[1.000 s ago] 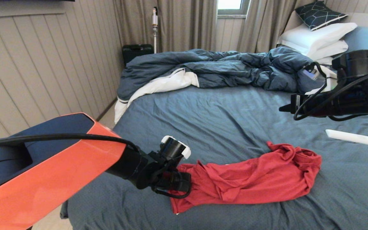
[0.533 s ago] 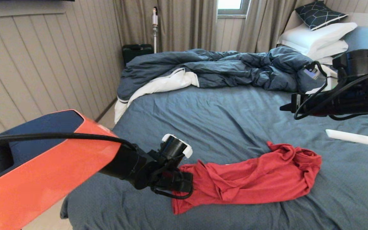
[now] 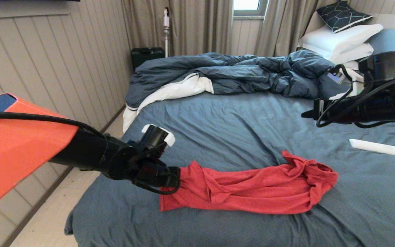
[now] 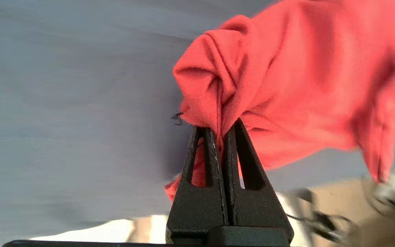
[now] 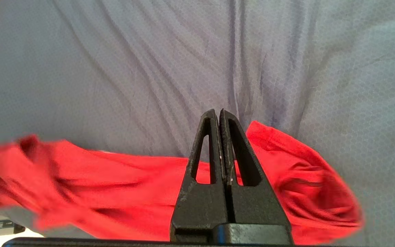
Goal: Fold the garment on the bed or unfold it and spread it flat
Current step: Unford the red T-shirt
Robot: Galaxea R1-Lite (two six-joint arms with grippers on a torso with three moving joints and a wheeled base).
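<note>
Head view: one red T-shirt lies bunched in a long roll on the slate-blue sheet of the bed, near its foot edge. Its long axis runs across the bed, left to right. The left end is pinched in the left gripper, whose jaws are clamped together on a fold of the jersey; the right end is a rumpled mass resting on the sheet. The right gripper hangs above the sheet beyond the shirt, jaws pressed together with nothing between them. One rumpled dark blue duvet, two stacked white pillows, one patterned cushion, one white oblong object.
</note>
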